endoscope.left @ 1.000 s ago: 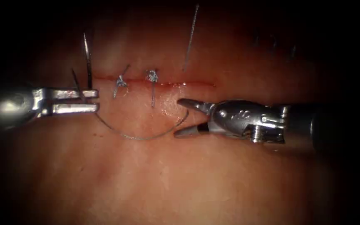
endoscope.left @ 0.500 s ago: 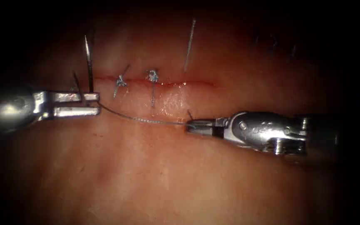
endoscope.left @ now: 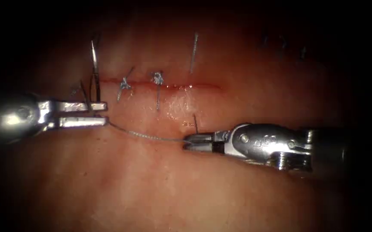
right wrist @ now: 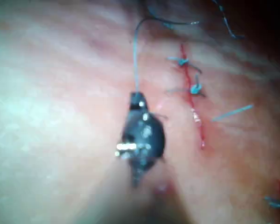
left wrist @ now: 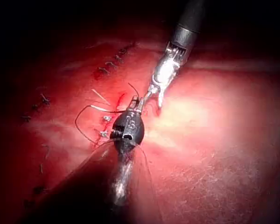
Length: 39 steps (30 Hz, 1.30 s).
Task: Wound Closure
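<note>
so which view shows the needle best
The endoscope view: the needle stands clear above the left tool, whose jaws hold it near its lower end, at the cut's left end, tip up. In the left wrist view it is a thin arc. In the right wrist view I cannot make it out.

Left tool [endoscope.left: 102, 114] at the frame's left edge, jaws a little apart around the needle [endoscope.left: 94, 71] near its lower end — needle standing up clear of the tissue [endoscope.left: 186, 184], tip toward the upper left, just at the left end of the cut [endoscope.left: 160, 85]. Right tool [endoscope.left: 186, 142] coming in from the frame's right below the cut, jaws clamped on the thread [endoscope.left: 145, 135], which runs slack up and left to the left tool's jaws. Two knotted stitches [endoscope.left: 157, 78] on the cut at upper centre, one loose thread end [endoscope.left: 193, 53] slanting up above it.
</note>
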{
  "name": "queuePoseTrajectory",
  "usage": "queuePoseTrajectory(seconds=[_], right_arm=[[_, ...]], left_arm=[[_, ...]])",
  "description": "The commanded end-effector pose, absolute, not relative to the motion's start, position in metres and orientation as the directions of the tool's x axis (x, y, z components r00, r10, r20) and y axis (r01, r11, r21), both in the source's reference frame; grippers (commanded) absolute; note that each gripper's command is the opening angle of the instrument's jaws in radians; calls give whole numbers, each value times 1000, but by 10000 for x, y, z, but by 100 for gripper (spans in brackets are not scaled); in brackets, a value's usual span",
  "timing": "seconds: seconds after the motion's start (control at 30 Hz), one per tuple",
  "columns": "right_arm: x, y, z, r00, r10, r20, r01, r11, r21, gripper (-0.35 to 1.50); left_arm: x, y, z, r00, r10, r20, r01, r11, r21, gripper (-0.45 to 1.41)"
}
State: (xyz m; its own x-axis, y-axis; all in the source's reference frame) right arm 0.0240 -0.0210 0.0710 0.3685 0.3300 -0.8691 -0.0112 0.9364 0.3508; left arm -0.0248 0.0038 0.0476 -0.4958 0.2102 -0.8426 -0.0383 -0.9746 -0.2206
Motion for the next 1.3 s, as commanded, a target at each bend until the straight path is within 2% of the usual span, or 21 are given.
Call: queuePoseTrajectory(seconds=[0.03, 0.17, 0.3, 0.43, 0.67, 0.9, 1.3], right_arm=[[234, -202, 718, 388, 316, -866, -13, 941, 338, 130], [198, -176, 721, 421, 348, -838, -78, 934, 348, 126], [179, -140, 724, 319, 493, -810, -193, 870, 454, 126], [179, -108, 734, 193, 623, -758, -295, 774, 560, 121], [196, -77, 776, 125, 740, -661, -397, 647, 650, 111], [218, -79, 812, 80, 800, -594, -378, 576, 725, 118], [254, -94, 808, 132, 809, -573, -276, 585, 763, 108]], left_arm=[[-252, 41, 482, -495, 207, -844, -37, -975, -218, -45], [-255, 38, 486, -500, 203, -842, -30, -976, -218, -45], [-266, 30, 495, -503, 194, -842, -8, -975, -220, -45], [-280, 18, 504, -506, 193, -840, 15, -972, -232, -45], [-283, 15, 506, -504, 193, -842, 22, -971, -236, -45], [-283, 15, 506, -504, 193, -842, 22, -972, -236, -45], [-282, 16, 506, -505, 192, -841, 25, -971, -237, -45]])
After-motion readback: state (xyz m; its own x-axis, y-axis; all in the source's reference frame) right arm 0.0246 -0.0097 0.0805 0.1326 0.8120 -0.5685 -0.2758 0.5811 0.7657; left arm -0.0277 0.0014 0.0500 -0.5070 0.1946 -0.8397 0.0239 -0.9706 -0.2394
